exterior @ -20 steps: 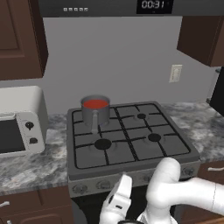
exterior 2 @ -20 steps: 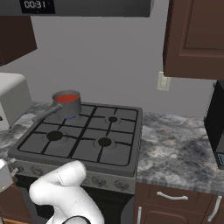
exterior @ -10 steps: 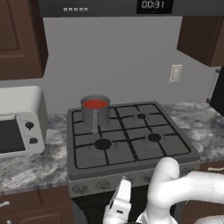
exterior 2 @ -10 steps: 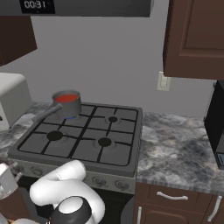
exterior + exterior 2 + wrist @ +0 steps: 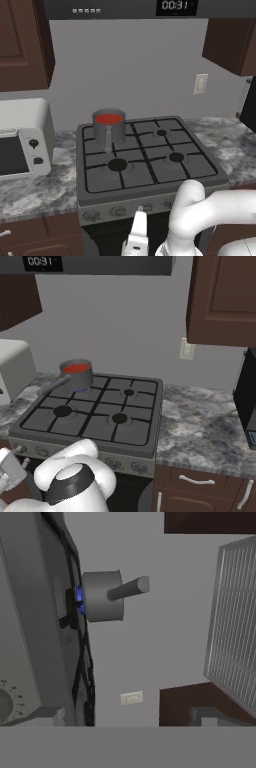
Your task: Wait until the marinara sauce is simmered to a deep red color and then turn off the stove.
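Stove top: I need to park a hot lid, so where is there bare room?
The grey gas stove has three bare burners; the grey metal saucepan of red sauce takes the rear left. The marbled counter between stove and black appliance is bare. Beside the white toaster oven it is tighter.

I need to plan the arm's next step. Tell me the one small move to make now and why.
Probably ease the open pincer toward the small grey knobs on the front of the wide grey gas stove. The sauce in the grey metal pot looks bright red, a blue flame burns beneath it, and the pincer hangs low before the knob row, touching none.
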Motion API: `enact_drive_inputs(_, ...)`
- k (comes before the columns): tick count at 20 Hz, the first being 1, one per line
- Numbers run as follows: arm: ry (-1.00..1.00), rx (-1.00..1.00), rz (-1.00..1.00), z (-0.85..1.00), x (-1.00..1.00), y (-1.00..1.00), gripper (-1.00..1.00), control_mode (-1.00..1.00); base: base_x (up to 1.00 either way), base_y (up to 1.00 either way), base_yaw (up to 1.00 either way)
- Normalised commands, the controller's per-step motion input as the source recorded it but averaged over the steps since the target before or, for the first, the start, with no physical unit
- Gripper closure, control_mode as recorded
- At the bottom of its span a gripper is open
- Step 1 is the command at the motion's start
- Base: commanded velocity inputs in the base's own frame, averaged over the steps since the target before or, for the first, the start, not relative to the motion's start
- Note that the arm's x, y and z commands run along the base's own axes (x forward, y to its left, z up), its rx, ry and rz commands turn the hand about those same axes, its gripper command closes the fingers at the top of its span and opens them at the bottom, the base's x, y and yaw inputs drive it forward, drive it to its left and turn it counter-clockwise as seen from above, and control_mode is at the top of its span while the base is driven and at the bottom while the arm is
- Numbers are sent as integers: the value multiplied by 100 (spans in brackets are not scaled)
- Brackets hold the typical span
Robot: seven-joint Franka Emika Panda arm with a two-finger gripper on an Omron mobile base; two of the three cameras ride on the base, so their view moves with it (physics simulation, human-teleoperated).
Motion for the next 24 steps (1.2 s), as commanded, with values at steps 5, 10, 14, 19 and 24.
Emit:
enact_drive_inputs(5, -1, 0, 0, 0, 0, 0, -100, -100, 0, 0, 0)
enact_drive_inputs(10, 0, 0, 0, -7, 0, 0, -100, -100, 0, 0, 0)
enact_drive_inputs(14, 0, 0, 0, -16, 0, 1, -100, -100, 0, 0, 0)
enact_drive_inputs(19, 0, 0, 0, -17, 3, 4, -100, -100, 0, 0, 0)
enact_drive_inputs(24, 0, 0, 0, -11, 8, 11, -100, -100, 0, 0, 0)
